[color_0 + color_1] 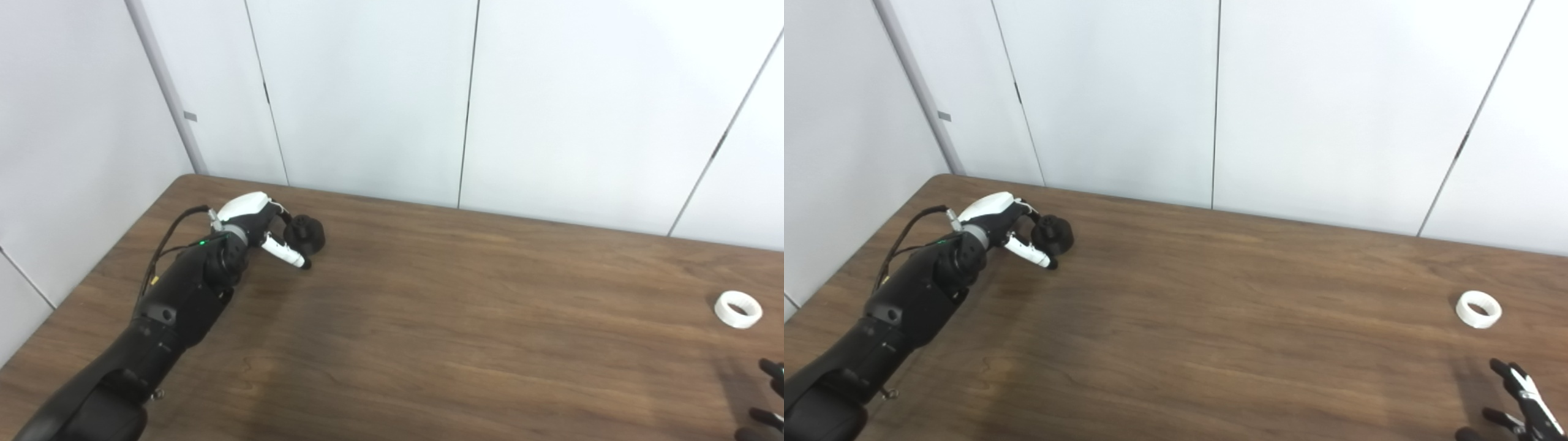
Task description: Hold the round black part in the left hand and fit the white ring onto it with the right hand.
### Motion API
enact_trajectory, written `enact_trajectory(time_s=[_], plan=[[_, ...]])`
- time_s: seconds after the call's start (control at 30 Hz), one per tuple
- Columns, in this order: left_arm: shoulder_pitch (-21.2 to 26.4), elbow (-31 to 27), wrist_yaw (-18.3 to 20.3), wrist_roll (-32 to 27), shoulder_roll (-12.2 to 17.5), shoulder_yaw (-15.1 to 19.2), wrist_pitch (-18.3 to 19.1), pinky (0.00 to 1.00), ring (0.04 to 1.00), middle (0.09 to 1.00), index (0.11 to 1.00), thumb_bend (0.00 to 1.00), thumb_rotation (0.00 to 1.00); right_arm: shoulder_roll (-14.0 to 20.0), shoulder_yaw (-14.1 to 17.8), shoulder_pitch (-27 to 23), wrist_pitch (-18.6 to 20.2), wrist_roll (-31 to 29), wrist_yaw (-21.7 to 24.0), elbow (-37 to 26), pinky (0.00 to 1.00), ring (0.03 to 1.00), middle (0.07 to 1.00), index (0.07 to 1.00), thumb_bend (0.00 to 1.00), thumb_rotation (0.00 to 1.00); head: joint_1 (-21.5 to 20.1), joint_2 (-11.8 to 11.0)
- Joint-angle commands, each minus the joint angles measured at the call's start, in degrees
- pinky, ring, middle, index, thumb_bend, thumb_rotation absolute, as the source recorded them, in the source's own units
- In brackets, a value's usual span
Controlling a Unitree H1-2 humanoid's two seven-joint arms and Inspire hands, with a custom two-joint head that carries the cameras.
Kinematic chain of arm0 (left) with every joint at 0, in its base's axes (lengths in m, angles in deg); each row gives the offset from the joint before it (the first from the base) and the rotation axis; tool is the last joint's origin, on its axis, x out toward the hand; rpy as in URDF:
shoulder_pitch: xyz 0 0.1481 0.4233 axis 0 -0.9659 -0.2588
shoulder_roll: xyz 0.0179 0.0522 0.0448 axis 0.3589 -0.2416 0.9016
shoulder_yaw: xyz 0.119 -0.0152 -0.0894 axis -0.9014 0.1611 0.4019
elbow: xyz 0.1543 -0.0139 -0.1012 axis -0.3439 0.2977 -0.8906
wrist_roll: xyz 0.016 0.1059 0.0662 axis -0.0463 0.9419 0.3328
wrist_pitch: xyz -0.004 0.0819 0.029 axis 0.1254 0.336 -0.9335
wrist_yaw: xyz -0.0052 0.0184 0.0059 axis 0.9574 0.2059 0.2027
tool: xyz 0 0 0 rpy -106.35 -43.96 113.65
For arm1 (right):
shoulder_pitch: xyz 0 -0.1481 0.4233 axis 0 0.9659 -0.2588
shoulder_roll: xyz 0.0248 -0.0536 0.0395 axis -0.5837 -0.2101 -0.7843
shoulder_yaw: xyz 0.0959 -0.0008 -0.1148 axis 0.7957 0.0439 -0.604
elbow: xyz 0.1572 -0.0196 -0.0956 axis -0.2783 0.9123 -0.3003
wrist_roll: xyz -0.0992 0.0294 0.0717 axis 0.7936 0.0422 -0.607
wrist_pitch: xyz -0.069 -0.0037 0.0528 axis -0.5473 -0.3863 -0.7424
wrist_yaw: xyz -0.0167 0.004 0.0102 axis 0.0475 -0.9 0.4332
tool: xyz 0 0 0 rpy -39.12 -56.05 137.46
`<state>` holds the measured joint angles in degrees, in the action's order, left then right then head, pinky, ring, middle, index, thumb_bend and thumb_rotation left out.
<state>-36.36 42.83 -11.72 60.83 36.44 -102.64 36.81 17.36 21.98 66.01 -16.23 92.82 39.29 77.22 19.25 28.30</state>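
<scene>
Two hands and two task parts are on your counter point(429, 343), listed here from the near edge outward. Nearest you, at the bottom right corner, the right hand point(1516, 401) shows only its dark fingertips point(1500, 367), spread apart and grasping nothing; the rest of it is cut off by the frame. Just beyond it, near the right edge, the white ring point(738, 309) lies flat on the wood, apart from those fingertips and untouched. Farther back and well apart on the left, your left arm reaches up from the bottom left corner, and the left hand point(260, 229) has its fingers curled round the round black part point(306, 234), thumb below and the others over the top. Whether the part is lifted clear of the counter or resting on it cannot be told from here. Behind everything stand plain white wall panels point(367, 98). Step in hand, by my reading: the black part is being taken up on the left, while the ring pickup on the right is not yet begun. Your next move calls for bringing the right hand forward over the ring, pinching it by its rim without flattening it to the wood, then carrying both parts toward the middle so the ring's opening lines up with the black part.
</scene>
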Motion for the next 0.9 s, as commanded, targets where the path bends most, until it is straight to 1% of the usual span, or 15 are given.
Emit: enact_trajectory(time_s=[0.0, 0.03, 0.13, 0.2, 0.27, 0.33, 0.5, 0.6, 0.7, 0.83, 0.87], plan=[[0.95, -0.90, 0.05, 1.61, 2.78, 0.28, 1.16, 1.00, 1.000, 1.000, 0.813, 1.00, 0.17, 1.06, 0.62, 0.30, 0.65, -0.76, 0.37, -0.60, 0.83, 0.972, 1.000, 0.928, 0.72, 0.62, 0.00, 0.01], [0.91, -0.96, 0.09, 1.67, 2.79, 0.31, 1.17, 1.00, 1.000, 1.000, 0.813, 1.00, 0.17, 1.04, 0.63, 0.30, 0.58, -0.93, 0.37, -0.57, 0.82, 0.970, 1.000, 0.928, 0.72, 0.62, 0.00, 0.01], [0.80, -0.81, -0.48, 1.65, 2.61, 0.57, 0.76, 1.00, 1.000, 1.000, 0.806, 1.00, 0.17, 1.43, 0.32, 0.30, 0.69, 0.48, 0.11, -0.69, 0.85, 0.982, 1.000, 0.928, 0.73, 0.65, 0.09, -0.01], [0.68, -0.66, -1.08, 1.58, 2.45, 0.72, 0.23, 1.00, 1.000, 1.000, 0.794, 0.99, 0.16, 1.24, 0.54, 0.32, 0.75, -0.69, 0.37, -0.67, 0.86, 0.984, 1.000, 0.932, 0.72, 0.63, 0.17, 0.06], [0.53, -0.54, -1.59, 1.37, 2.29, 0.96, -0.29, 1.00, 1.000, 1.000, 0.788, 0.99, 0.16, 1.17, 0.61, 0.44, 0.88, -1.12, 0.44, -0.80, 0.85, 0.981, 1.000, 0.935, 0.72, 0.62, 0.03, 0.11], [0.42, -0.52, -1.88, 1.09, 2.04, 1.23, -0.60, 1.00, 1.000, 1.000, 0.784, 0.98, 0.15, 1.29, 0.50, 0.54, 1.08, -0.79, 0.36, -0.94, 0.84, 0.975, 1.000, 0.934, 0.73, 0.63, 0.03, 0.11], [0.42, 0.14, -2.70, 0.46, 1.38, 1.54, -1.67, 1.00, 1.000, 1.000, 0.778, 0.99, 0.15, 1.46, 0.28, 0.52, 0.89, 0.21, 0.16, -1.05, 0.85, 0.980, 1.000, 0.933, 0.73, 0.65, 0.06, 0.19], [0.15, 0.03, -3.56, 0.41, 1.07, 1.72, -2.36, 1.00, 1.000, 1.000, 0.755, 0.97, 0.15, 1.30, 0.43, 0.42, 0.84, -0.28, 0.26, -0.92, 0.86, 0.986, 1.000, 0.928, 0.72, 0.64, -0.01, 0.27], [-0.32, 0.10, -5.41, 0.53, 0.69, 2.08, -3.98, 1.00, 1.000, 1.000, 0.702, 0.92, 0.15, 1.24, 0.49, 0.55, 1.48, -0.50, 0.34, -1.37, 0.85, 0.983, 1.000, 0.932, 0.73, 0.63, 0.00, 0.34], [-0.70, 0.95, -8.65, 0.36, -0.18, 2.71, -6.62, 1.00, 1.000, 1.000, 0.611, 0.84, 0.09, 1.36, 0.40, 0.57, 1.47, -0.19, 0.32, -1.51, 0.87, 0.988, 1.000, 0.934, 0.73, 0.64, 0.00, 0.41], [-0.72, 1.28, -9.30, 0.26, -0.36, 2.91, -7.33, 1.00, 1.000, 0.997, 0.541, 0.65, 0.07, 1.39, 0.37, 0.57, 1.59, 0.00, 0.29, -1.58, 0.88, 0.989, 1.000, 0.933, 0.73, 0.64, 0.00, 0.41]])
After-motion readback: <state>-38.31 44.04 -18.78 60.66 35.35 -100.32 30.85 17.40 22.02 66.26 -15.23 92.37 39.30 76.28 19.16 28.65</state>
